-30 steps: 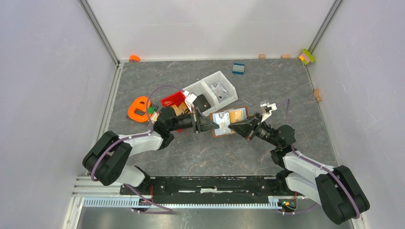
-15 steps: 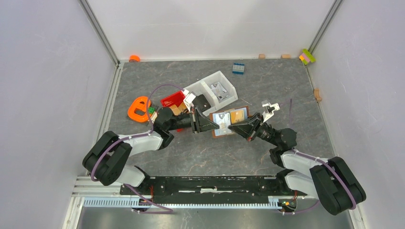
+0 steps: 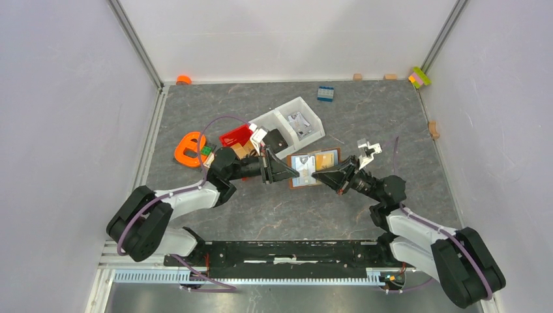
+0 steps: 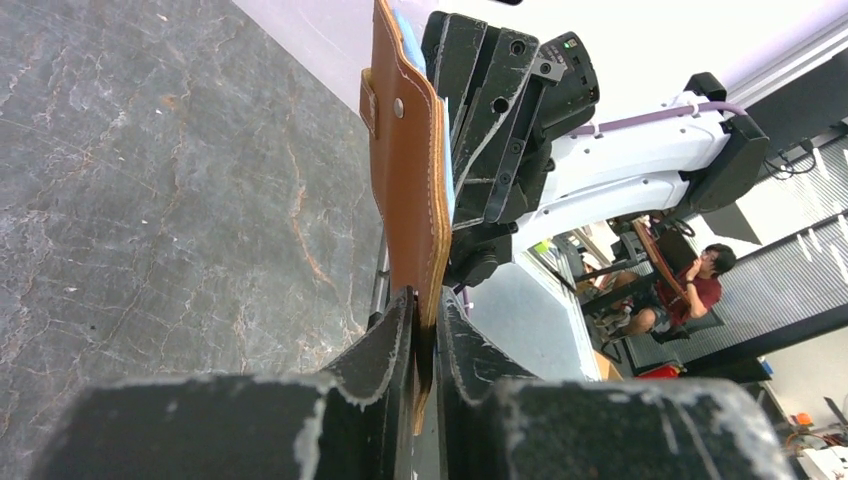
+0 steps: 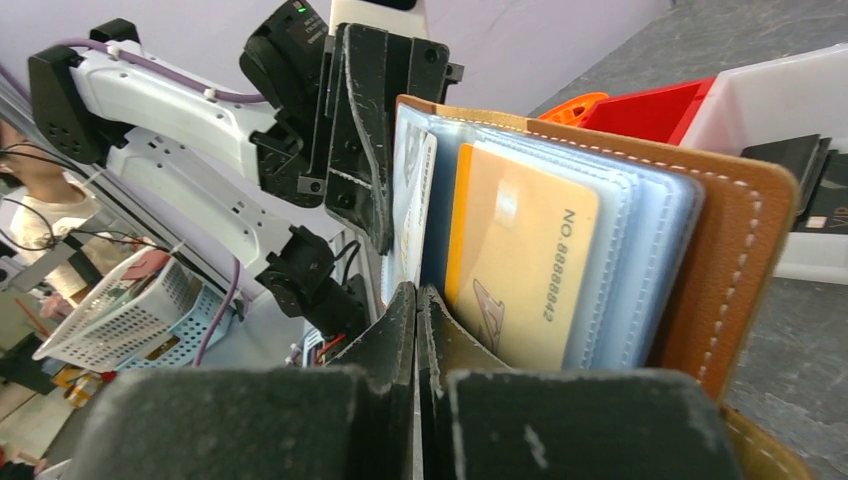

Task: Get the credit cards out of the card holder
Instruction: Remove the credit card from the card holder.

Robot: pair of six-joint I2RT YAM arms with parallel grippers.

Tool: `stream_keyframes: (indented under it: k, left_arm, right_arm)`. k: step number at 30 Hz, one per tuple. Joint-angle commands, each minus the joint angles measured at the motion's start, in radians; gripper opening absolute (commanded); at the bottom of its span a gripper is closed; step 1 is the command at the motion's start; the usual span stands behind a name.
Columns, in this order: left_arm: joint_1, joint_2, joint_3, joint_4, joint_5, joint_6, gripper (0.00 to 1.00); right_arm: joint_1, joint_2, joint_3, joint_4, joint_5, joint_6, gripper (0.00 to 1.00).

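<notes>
The card holder is held open and roughly level over the middle of the tabletop. Its clear sleeves face up and its brown leather back is turned down. Both credit cards sit inside. The orange-tan card is in the sleeve nearer the right wrist camera, and the pale blue card is beside it, toward the left arm.

The left claw clamps the holder's stitched edge between its fingers. My judgement is that this braces the wallet, so a pull from the opposite side draws out a card and not the whole thing.

The right claw is fully closed at the edge of the sleeves, between the two cards. From this angle it is hard to tell whether it has pinched a card's rim or only plastic. By my reading, no card is out yet.

Beyond the holder stand a red bin and a white tray, apart from the work.
</notes>
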Motion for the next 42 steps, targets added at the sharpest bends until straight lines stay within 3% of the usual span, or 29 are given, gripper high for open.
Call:
stream_keyframes:
  k: [1, 6, 10, 14, 19, 24, 30, 33, 35, 39, 42]
  left_arm:
    - [0.001, -0.063, -0.009, -0.017, -0.051, 0.070, 0.16]
    - [0.001, -0.063, -0.006, -0.033, -0.056, 0.077, 0.12]
    - [0.000, -0.059, -0.003, -0.026, -0.046, 0.075, 0.03]
    - [-0.003, -0.047, -0.001, -0.002, -0.031, 0.062, 0.02]
    - [-0.016, -0.055, -0.001, 0.005, -0.020, 0.073, 0.02]
    - [-0.028, -0.050, 0.007, 0.008, -0.003, 0.076, 0.02]
    - [-0.030, -0.042, 0.010, 0.016, 0.002, 0.068, 0.02]
    - [-0.029, -0.048, 0.006, 0.009, -0.012, 0.069, 0.02]
    - [-0.027, -0.070, 0.004, -0.056, -0.055, 0.100, 0.03]
    - [-0.025, -0.178, 0.012, -0.347, -0.264, 0.246, 0.02]
    - [-0.025, -0.236, -0.002, -0.417, -0.354, 0.278, 0.02]
  right_arm:
    - [-0.011, -0.067, 0.000, -0.145, 0.059, -0.106, 0.00]
    - [-0.029, -0.081, -0.013, -0.139, 0.066, -0.097, 0.00]
    - [-0.030, -0.067, -0.017, -0.066, 0.030, -0.065, 0.00]
    - [-0.027, -0.038, -0.017, 0.021, -0.014, -0.030, 0.01]
    - [-0.020, -0.008, -0.023, 0.067, -0.020, -0.010, 0.25]
    - [-0.011, 0.014, -0.022, 0.098, -0.026, 0.006, 0.29]
    - [-0.007, 0.027, -0.016, 0.091, -0.026, 0.005, 0.14]
    - [-0.006, 0.028, -0.015, 0.077, -0.021, 0.003, 0.00]
    - [-0.008, 0.014, -0.013, 0.009, 0.006, -0.025, 0.00]
    - [-0.026, -0.045, 0.014, -0.260, 0.118, -0.148, 0.00]
    - [-0.048, -0.075, 0.019, -0.374, 0.184, -0.190, 0.00]
